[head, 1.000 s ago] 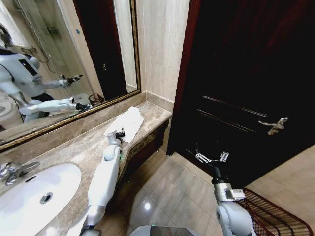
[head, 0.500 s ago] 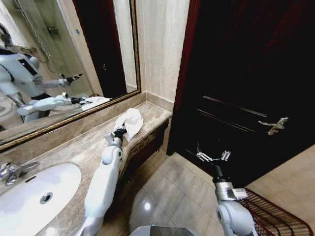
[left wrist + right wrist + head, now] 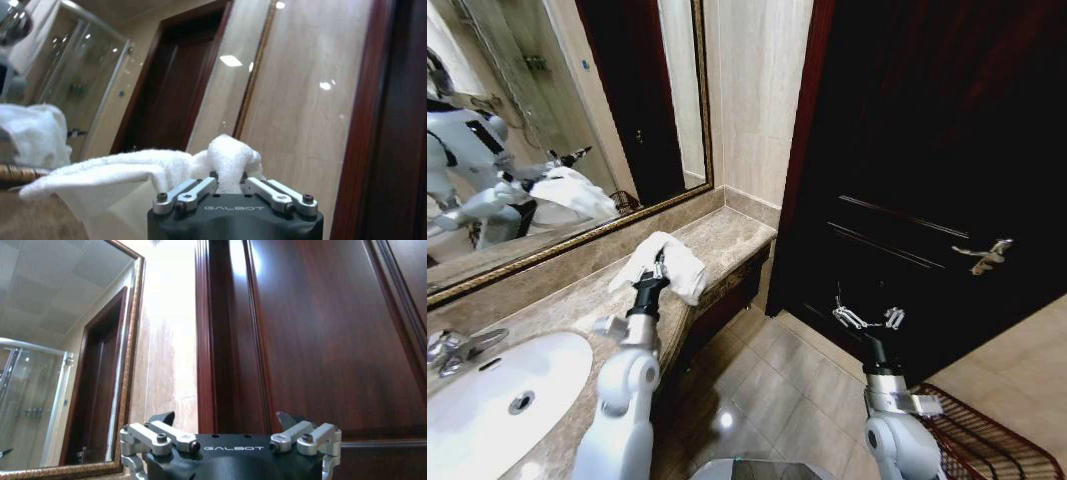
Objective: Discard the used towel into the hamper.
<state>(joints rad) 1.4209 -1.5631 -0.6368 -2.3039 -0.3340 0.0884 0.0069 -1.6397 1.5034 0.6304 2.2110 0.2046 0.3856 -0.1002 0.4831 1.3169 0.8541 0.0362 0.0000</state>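
From the head view I find the left gripper (image 3: 658, 268) raised above the marble counter (image 3: 567, 300) near its far end by the wall, fingers shut on a fold of the white towel (image 3: 667, 262), which hangs bunched from the grip; whether its lowest fold is touching the stone I cannot tell. The hamper (image 3: 972, 430) stands on the floor at the lower right of that view, beside the dark door (image 3: 927, 150), with its rim cut off by the picture's edge so that its mouth is mostly out of sight. The relation that governs the coming move, in my judgement: the hamper lies well apart from the towel, down and across to my right, past the counter's front edge, so the left arm must carry its load over the floor and past the right arm. The right gripper (image 3: 865, 320) hovers over the floor in front of the door, jaws spread and empty, and is the nearer of the two to the hamper. In the left wrist view the fingers (image 3: 190, 192) are pinched on a ridge of the towel (image 3: 133, 167) that stands up between them, the cloth draping away to one side; the mirror behind repeats it. In the right wrist view the right gripper (image 3: 225, 424) faces the door (image 3: 320, 340) with fingertips (image 3: 162, 418) well apart and nothing between them
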